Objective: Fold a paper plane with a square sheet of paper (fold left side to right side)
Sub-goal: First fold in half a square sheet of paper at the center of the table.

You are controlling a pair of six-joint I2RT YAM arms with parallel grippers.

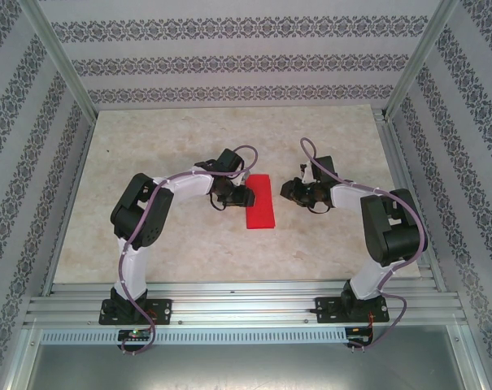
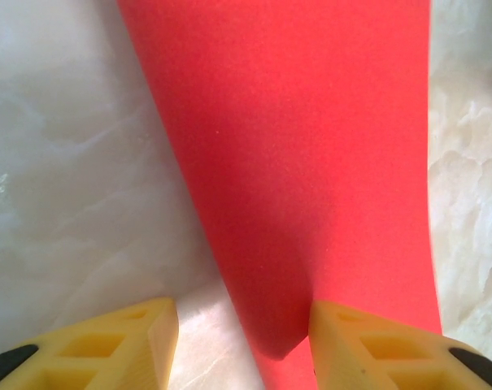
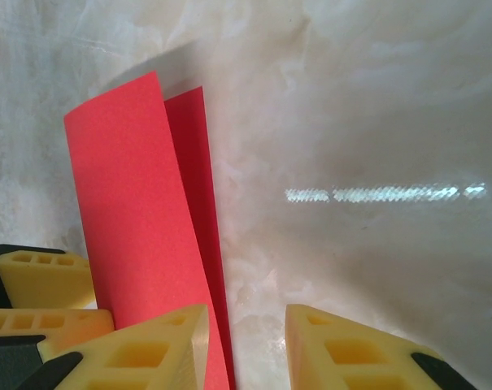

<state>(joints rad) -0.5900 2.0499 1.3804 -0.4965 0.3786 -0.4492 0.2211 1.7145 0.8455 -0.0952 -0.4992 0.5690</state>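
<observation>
Sheet of paper [image 1: 260, 203]: matte red rectangle

The top camera sat high above and behind the two arm bases [image 1: 136, 309], which lay at its lower edge. It looked steeply down over the whole pale marble-patterned table [image 1: 189, 244] to the patterned back wall [image 1: 246, 57]. The left wrist camera hung very close over the table, facing past the left gripper [image 2: 244, 345] onto the thin bright red sheet of paper [image 2: 311, 162]. The right wrist camera, just as near, faced past the right gripper [image 3: 247, 341] at the same sheet from the opposite side. All three shared that sheet and the marble around it.
</observation>
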